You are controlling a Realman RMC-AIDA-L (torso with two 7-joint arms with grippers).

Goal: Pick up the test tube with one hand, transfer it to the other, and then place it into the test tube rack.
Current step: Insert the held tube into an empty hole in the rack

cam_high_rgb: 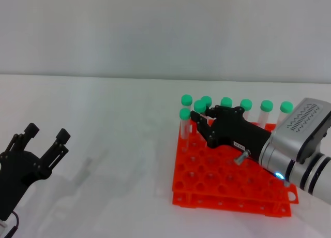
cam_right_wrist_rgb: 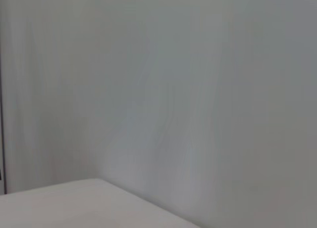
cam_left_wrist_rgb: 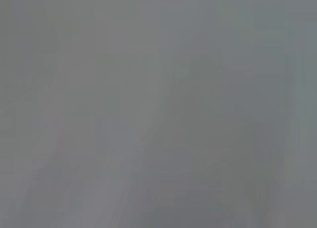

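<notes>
My left gripper [cam_high_rgb: 47, 136]: parked near, fingers apart, holding nothing. My right gripper [cam_high_rgb: 199, 123]: over the rack [cam_high_rgb: 227, 189], clamped on the tube [cam_high_rgb: 200, 109] just in front of the far row. Risk: tilted tube catching a hole's rim, or bumping neighbouring tubes [cam_high_rgb: 256, 106].

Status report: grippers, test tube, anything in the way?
Left gripper open, parked low left. Right gripper over test tube rack, at a green-capped test tube; grip unclear. Neighbouring tubes crowd it.

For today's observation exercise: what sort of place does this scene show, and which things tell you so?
Probably a lab bench or test setup: an orange test tube rack with green-capped tubes on a plain white table, tended by the right gripper.
</notes>
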